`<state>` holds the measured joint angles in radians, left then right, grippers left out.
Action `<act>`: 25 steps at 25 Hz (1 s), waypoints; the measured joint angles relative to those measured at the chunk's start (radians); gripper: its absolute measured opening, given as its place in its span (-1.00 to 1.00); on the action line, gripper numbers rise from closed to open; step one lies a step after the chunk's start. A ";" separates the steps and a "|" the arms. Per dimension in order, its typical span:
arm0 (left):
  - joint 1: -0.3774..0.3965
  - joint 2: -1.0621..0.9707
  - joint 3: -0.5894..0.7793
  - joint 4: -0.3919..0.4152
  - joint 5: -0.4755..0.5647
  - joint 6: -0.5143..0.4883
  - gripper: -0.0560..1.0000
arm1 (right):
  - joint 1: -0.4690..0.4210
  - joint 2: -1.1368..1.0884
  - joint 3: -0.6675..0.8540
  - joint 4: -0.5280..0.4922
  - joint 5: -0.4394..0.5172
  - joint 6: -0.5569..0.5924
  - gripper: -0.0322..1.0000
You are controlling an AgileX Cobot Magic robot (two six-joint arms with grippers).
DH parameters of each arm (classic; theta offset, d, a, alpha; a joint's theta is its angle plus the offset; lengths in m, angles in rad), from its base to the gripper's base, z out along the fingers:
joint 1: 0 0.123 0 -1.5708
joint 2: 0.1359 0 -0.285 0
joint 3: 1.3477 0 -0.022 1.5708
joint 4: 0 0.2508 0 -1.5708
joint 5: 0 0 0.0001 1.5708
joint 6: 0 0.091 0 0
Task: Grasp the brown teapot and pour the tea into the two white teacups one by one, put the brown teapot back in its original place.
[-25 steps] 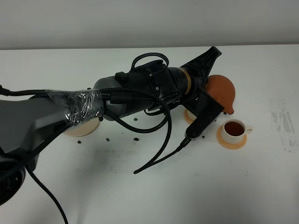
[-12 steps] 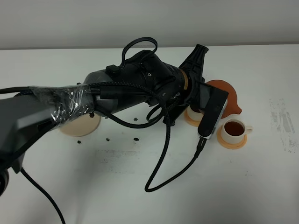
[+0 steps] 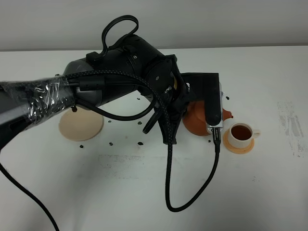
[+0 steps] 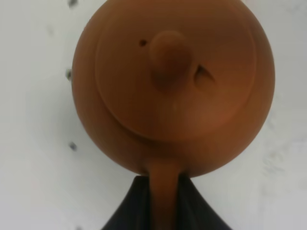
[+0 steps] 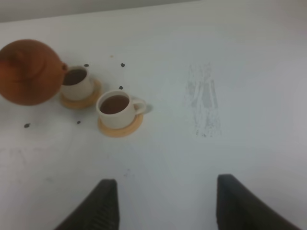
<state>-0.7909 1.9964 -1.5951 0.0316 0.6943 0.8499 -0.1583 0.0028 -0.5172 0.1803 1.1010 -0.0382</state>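
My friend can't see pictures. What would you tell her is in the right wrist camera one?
Two white teacups, the nearer cup and the farther cup, sit on orange coasters on a white table, both holding dark tea. A brown teapot hangs beside the farther cup, and the open right gripper shows at the edge.

- In the high view, the left arm (image 3: 120,77) and its wrist camera block (image 3: 211,103) cover most of the brown teapot (image 3: 195,120).
- The cup nearer the teapot is hidden there.
- The left gripper (image 4: 163,201) is cut off by the frame edge in its own wrist view.
- The right gripper (image 5: 163,208) shows only blurred fingertips (image 5: 103,201) in its own wrist view.
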 joint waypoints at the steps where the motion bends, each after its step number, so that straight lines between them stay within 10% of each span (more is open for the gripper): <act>1: 0.002 -0.001 0.000 -0.007 0.022 -0.021 -0.74 | 0.000 0.000 0.000 0.000 0.000 0.000 -0.08; 25: 0.044 -0.010 0.355 -0.118 -0.233 -0.072 -0.74 | 0.000 0.000 0.000 0.000 0.000 0.000 -0.08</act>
<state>-0.7473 1.9861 -1.2396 -0.0866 0.4612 0.7780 -0.1583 0.0028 -0.5172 0.1803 1.1010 -0.0380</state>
